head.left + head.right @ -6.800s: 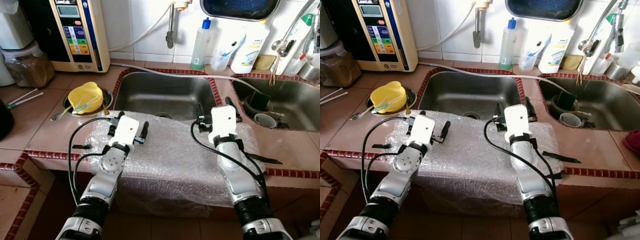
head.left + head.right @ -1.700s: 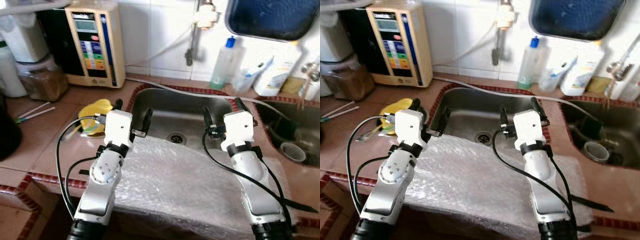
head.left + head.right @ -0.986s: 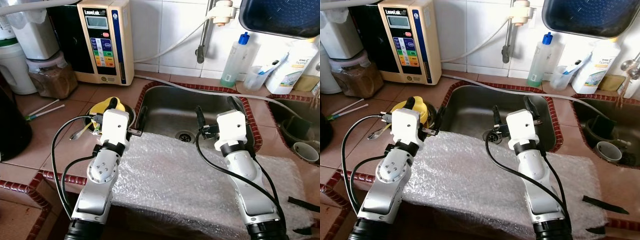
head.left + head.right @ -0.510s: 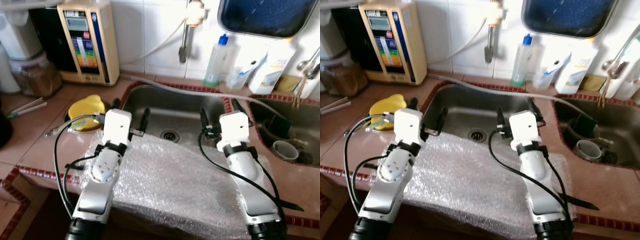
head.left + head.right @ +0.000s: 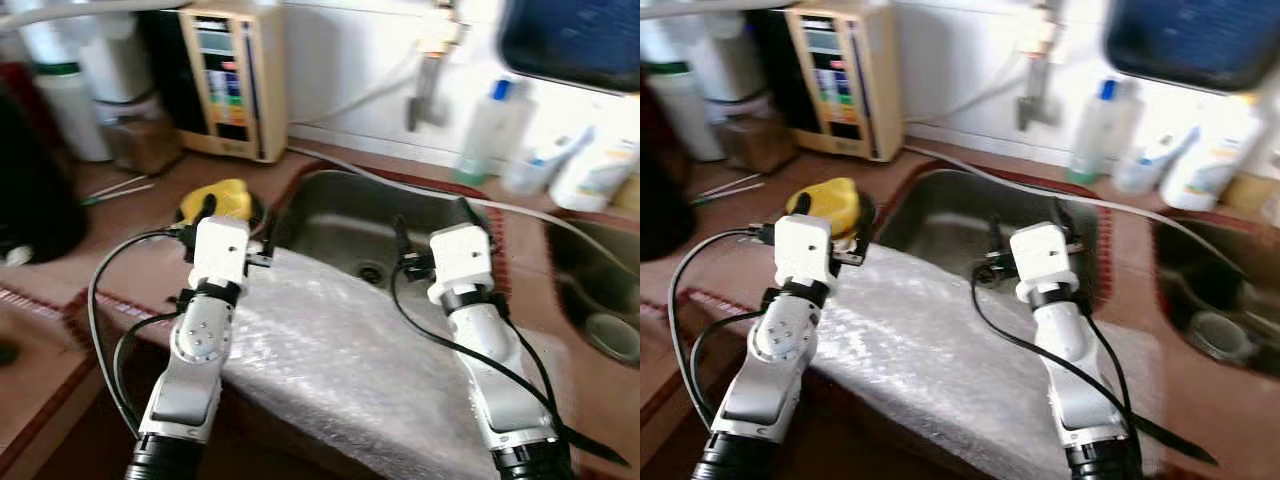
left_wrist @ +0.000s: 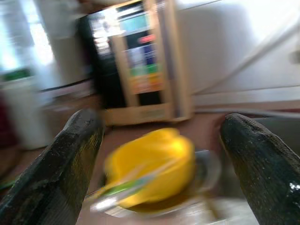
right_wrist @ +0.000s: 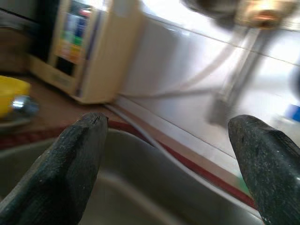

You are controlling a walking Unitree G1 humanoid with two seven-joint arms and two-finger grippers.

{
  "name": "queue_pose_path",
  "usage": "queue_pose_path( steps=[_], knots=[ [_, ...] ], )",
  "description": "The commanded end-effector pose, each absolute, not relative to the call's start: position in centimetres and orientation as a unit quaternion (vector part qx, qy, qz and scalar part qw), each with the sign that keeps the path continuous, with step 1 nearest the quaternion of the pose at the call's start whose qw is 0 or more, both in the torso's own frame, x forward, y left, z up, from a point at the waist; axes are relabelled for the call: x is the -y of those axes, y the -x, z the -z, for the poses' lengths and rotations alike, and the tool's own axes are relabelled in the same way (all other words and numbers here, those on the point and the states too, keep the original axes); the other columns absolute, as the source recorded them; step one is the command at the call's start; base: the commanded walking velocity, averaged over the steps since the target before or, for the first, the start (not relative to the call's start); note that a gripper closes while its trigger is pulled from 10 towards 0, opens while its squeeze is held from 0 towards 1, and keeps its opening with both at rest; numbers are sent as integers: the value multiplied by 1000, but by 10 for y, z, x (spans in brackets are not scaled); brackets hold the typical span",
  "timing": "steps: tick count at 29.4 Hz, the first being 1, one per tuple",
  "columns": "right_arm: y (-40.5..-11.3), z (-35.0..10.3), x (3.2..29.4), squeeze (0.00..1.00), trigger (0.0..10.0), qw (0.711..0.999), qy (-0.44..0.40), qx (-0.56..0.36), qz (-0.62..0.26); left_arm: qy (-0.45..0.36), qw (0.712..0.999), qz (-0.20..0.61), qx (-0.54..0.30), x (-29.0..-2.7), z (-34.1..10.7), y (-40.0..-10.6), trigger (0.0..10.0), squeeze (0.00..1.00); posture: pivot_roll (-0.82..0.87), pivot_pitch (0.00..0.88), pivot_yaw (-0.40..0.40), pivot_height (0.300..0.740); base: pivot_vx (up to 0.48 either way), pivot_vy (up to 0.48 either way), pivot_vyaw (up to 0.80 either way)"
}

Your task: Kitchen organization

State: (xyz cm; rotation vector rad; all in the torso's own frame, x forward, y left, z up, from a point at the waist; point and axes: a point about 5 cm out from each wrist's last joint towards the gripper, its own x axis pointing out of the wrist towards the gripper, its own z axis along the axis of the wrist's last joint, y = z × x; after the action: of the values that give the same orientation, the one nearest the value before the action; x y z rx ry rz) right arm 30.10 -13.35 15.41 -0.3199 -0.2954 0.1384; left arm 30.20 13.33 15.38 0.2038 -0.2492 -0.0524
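Yellow bowl (image 5: pixel 218 199) by the sink (image 5: pixel 380 225)
It sits overturned on a dark plate (image 6: pixel 206 171), at the sink's 9 o'clock.

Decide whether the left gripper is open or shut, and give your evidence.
Open. The left gripper has its two black fingers wide apart, with the yellow bowl visible between them, ungrasped.

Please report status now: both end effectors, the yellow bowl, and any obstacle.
Left end effector open, aimed at yellow bowl. Right end effector open over sink, holding nothing. Bubble wrap lies across the counter edge under both arms.
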Motion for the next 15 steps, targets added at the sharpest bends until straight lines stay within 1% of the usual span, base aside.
queue_pose_path(
  steps=[1, 7, 11, 15],
  knots=[
    [-304, -156, 135, 0, 10000, 974, 161, 148, -66, -104, 986, 30, 124, -129, -154, -304, 10000, 0, 61, 0, -10, 740, 0, 0, 794],
    [-305, -157, 134, 0, 10000, 973, 158, 151, -69, -101, 988, 26, 118, -130, -152, -306, 10000, 0, 57, 0, -12, 740, 0, 0, 768],
    [-306, -157, 133, 0, 10000, 973, 156, 152, -74, -99, 989, 24, 109, -131, -150, -308, 10000, 0, 58, 0, -15, 740, 0, 0, 609],
    [-306, -154, 129, 0, 10000, 976, 142, 137, -97, -93, 991, 30, 87, -132, -143, -311, 10000, 0, 57, 0, -16, 740, 0, 0, 0]
  ],
)
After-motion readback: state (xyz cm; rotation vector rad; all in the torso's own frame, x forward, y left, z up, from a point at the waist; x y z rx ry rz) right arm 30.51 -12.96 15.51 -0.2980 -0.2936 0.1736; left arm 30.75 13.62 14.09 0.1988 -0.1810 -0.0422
